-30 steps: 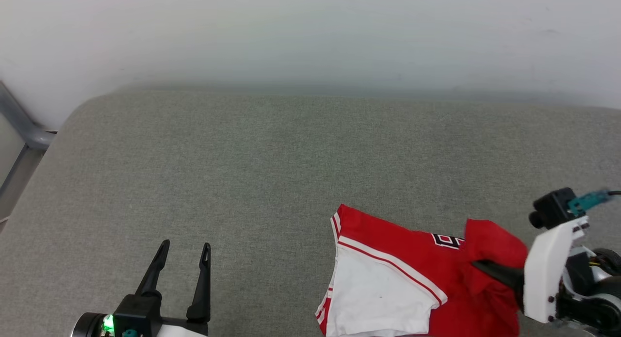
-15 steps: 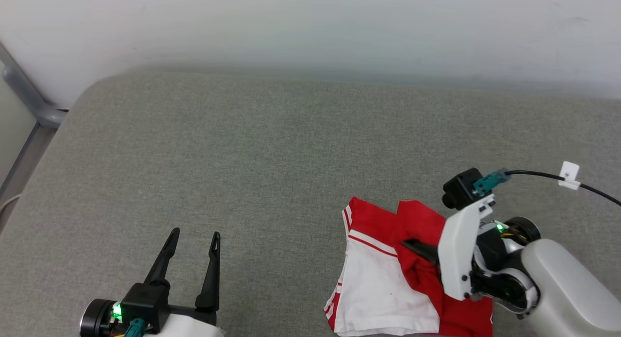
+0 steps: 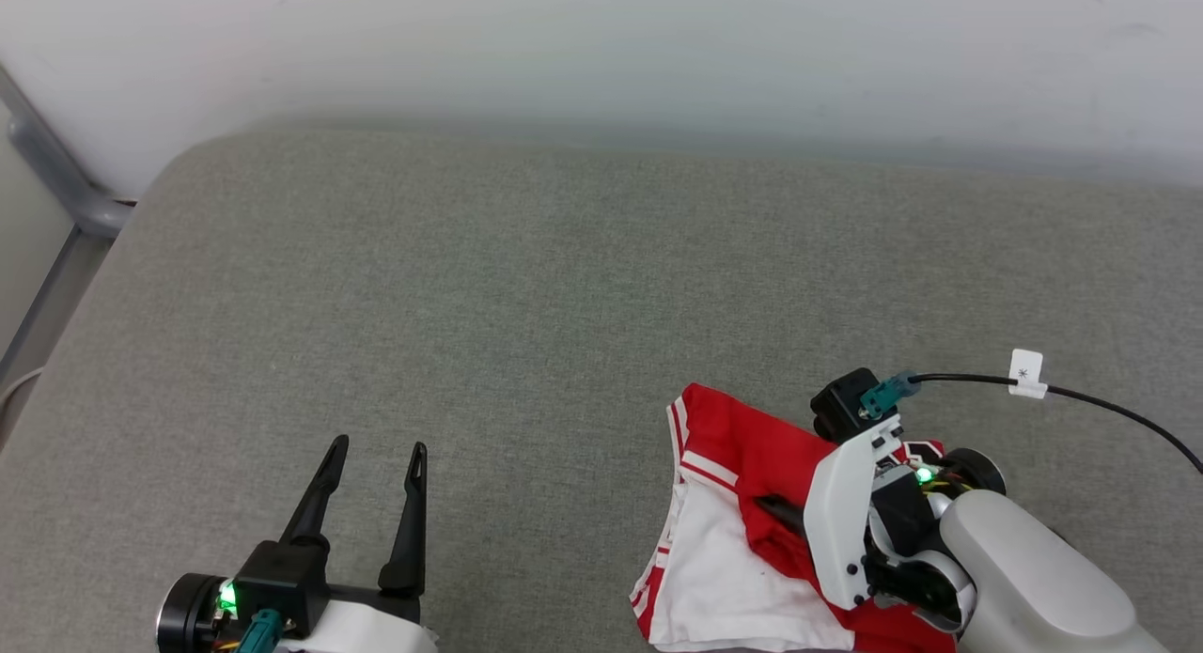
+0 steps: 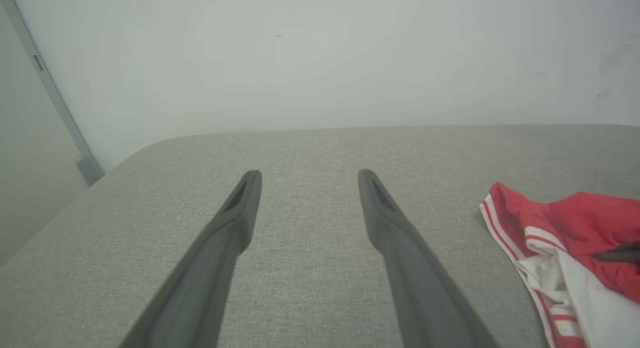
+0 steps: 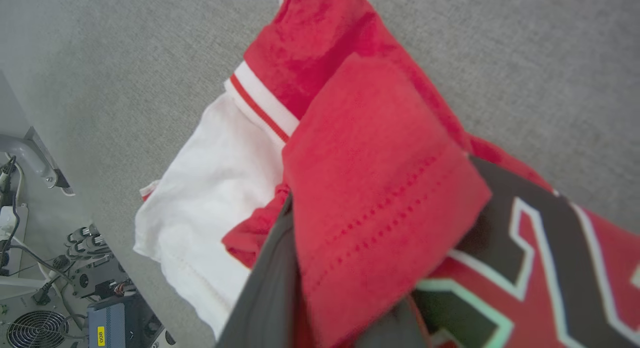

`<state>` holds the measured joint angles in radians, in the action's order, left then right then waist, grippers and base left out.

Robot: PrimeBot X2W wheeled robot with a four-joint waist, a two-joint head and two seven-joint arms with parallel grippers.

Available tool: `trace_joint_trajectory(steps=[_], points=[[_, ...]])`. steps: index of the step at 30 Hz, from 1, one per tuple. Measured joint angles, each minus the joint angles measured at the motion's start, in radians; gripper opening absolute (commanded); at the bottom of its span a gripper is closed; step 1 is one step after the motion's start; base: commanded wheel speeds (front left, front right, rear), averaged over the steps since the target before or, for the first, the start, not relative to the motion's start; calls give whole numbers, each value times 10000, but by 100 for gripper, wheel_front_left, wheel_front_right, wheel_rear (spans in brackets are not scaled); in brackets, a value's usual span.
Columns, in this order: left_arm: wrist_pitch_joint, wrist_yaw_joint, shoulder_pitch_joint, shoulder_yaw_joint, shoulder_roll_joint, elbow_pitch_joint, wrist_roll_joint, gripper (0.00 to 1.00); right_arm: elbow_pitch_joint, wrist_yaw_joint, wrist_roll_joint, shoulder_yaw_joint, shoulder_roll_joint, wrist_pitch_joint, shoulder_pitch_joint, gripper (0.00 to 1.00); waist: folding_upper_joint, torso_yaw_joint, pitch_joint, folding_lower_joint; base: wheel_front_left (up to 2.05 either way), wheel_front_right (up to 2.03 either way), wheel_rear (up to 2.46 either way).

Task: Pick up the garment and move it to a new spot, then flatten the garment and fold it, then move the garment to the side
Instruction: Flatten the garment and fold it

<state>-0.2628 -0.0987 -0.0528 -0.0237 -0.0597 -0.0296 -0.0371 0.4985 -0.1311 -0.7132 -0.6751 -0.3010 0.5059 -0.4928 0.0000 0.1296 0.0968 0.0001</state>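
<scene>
Your right gripper (image 3: pixel 764 504) is clenched on a red fold of the garment (image 3: pixel 728 578), which lies bunched at the near right of the grey cushion (image 3: pixel 564 305). Your left gripper (image 3: pixel 373 449) stands released, well apart, over bare fabric.

A robotics lab or test room, by the look of it, not a home. The work surface is a grey fabric-covered pad (image 3: pixel 526 287) with a rounded corner, backed by a bare white wall (image 3: pixel 601 42). Off the pad's left edge stands a grey metal frame (image 3: pixel 56 178). Below the pad sits bench gear on the floor: a fan-vented case (image 5: pixel 25 330), a blue box with a yellow sticker (image 5: pixel 107 323), and a tangle of cables and plugs (image 5: pixel 82 240).
</scene>
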Motion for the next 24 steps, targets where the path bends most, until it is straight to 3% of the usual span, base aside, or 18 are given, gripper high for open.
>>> trace_joint_trajectory(steps=[1,8,14,20,24], points=[[0,0,-17,10,2,-6,0,100,-17,0,-23,-75,-15,-163,1,100,0,-34,-44,0,0,0,0],[0,-42,-261,134,21,-23,6,100,-1127,0,-142,25,-732,-1781,58,100,0,-360,-497,-1,0,0,0],[-2,-19,-567,263,33,73,-4,100,-2174,-4,894,871,-1421,-3697,697,100,0,-797,-873,-2,0,0,0],[-2,19,-630,332,46,184,-10,100,-2614,0,2579,2892,-1164,-5787,1687,100,0,-1222,-1030,-2,0,0,0],[-2,36,-648,380,52,288,-6,100,-2815,0,3655,4278,-516,-6817,2541,100,0,-1433,-1113,-2,0,0,0]])
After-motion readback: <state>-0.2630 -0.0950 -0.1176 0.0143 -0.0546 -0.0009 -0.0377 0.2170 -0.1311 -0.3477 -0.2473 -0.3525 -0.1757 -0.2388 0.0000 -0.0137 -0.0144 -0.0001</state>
